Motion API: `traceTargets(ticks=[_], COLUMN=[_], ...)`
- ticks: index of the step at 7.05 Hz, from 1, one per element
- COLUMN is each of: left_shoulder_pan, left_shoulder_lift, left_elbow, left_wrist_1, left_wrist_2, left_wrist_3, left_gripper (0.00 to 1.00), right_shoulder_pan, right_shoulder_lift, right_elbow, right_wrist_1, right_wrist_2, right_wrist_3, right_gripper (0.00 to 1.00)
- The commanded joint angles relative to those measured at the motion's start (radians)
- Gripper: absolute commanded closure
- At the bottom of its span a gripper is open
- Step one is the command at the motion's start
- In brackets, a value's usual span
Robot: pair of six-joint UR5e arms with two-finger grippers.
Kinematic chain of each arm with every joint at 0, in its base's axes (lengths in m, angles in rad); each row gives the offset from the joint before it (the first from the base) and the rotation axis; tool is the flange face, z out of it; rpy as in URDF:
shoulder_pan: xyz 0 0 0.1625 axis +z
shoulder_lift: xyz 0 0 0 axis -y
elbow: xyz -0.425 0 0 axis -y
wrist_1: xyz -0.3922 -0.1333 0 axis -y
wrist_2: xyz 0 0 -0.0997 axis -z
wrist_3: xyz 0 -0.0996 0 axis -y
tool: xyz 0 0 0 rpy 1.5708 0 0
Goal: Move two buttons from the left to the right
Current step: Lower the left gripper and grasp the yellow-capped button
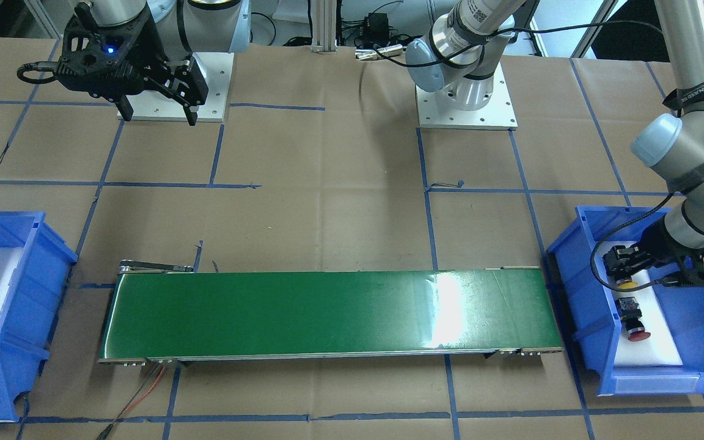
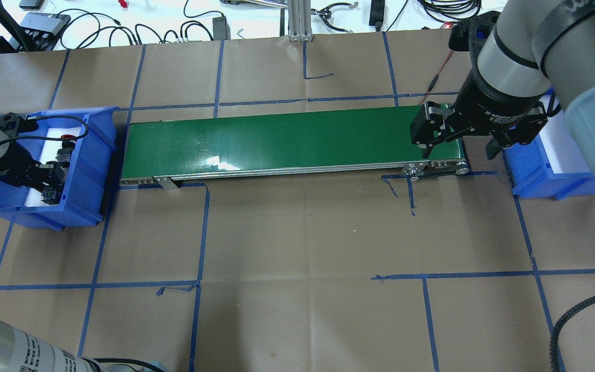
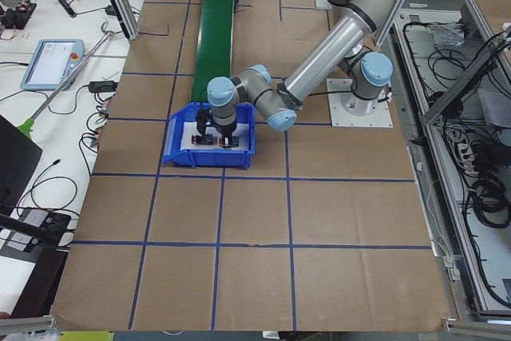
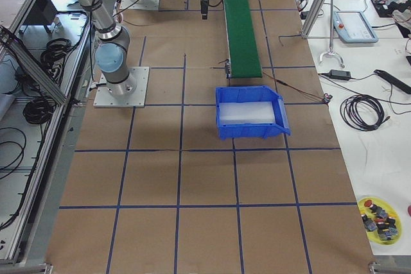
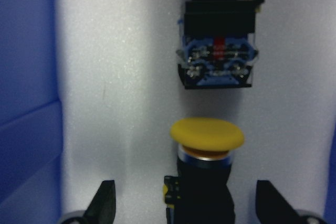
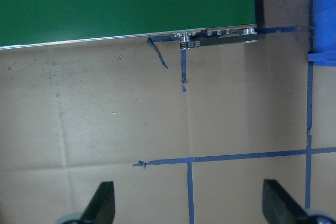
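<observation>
- Right, your table (image 1: pixel 327 201) is covered in brown paper marked off in squares with blue tape. White benches with cables and a handheld screen run alongside it.
- One green conveyor belt (image 1: pixel 327 311) lies along the middle, with two blue bins, one off each end: the left bin (image 1: pixel 572 293) and the right bin (image 1: pixel 37 287), both lined with white foam.
- You'll find the left gripper (image 5: pixel 186 203) lowered into the left bin, its fingers (image 5: pixel 105 200) partly open.
- Between them lies the yellow button (image 5: pixel 207 135), cap pointing away from the wrist. Neither finger touches it.
- Just beyond that cap sits the red button (image 1: pixel 632 318), close but apart. That makes two buttons, both in the left bin.
- Your right gripper (image 1: pixel 159 115) hangs above the table near the belt's right end, spread wide and carrying nothing.
</observation>
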Motion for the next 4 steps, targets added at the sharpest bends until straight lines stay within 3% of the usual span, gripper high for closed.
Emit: traceTargets(ticks=[1, 3, 4], left_shoulder_pan=[0.0, -0.013, -0.018], left_shoulder_lift=[0.002, 0.039, 0.062], left_elbow=[0.003, 0.075, 0.182], left_wrist_1=[-0.007, -0.093, -0.25], left_wrist_2=[-0.001, -0.004, -0.002], left_wrist_3=[0.001, -0.009, -0.02], left_gripper=[0.91, 0.96, 0.96], right_shoulder_pan=[0.0, -0.002, 0.0], right_shoulder_lift=[-0.001, 0.0, 0.0], right_elbow=[0.0, 0.0, 0.0], right_wrist_1=[0.004, 0.004, 0.001], right_wrist_2=[0.0, 0.0, 0.0], right_wrist_3=[0.0, 0.0, 0.0], right_gripper=[0.0, 0.0, 0.0])
